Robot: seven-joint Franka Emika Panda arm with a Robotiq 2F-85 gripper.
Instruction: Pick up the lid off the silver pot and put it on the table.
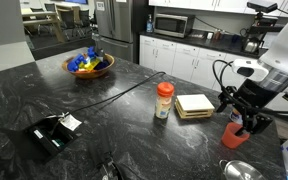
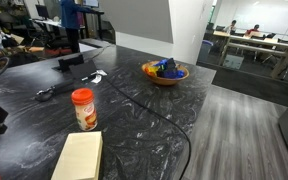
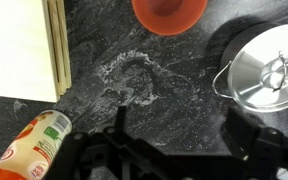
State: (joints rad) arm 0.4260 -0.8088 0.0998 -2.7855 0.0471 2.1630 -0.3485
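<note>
The silver pot (image 3: pixel 222 80) stands on the black marbled table (image 3: pixel 144 70) at the right of the wrist view, with the shiny round lid (image 3: pixel 274 72) sitting on it. The lid has a small handle at its centre. In an exterior view the pot (image 1: pixel 239 170) shows at the bottom edge, near the red cup. My gripper (image 3: pixel 182 130) is open and empty, above bare table, to the left of the pot and apart from it. In an exterior view the gripper (image 1: pixel 246 120) hangs just above the red cup (image 1: pixel 232 134).
A red cup (image 3: pixel 169 12) stands close to the pot. A tan book-like block (image 3: pixel 19 45) and an orange-capped jar (image 3: pixel 34 148) lie on the other side. A bowl (image 1: pixel 89 65), a cable and a black device (image 1: pixel 49 133) are farther off.
</note>
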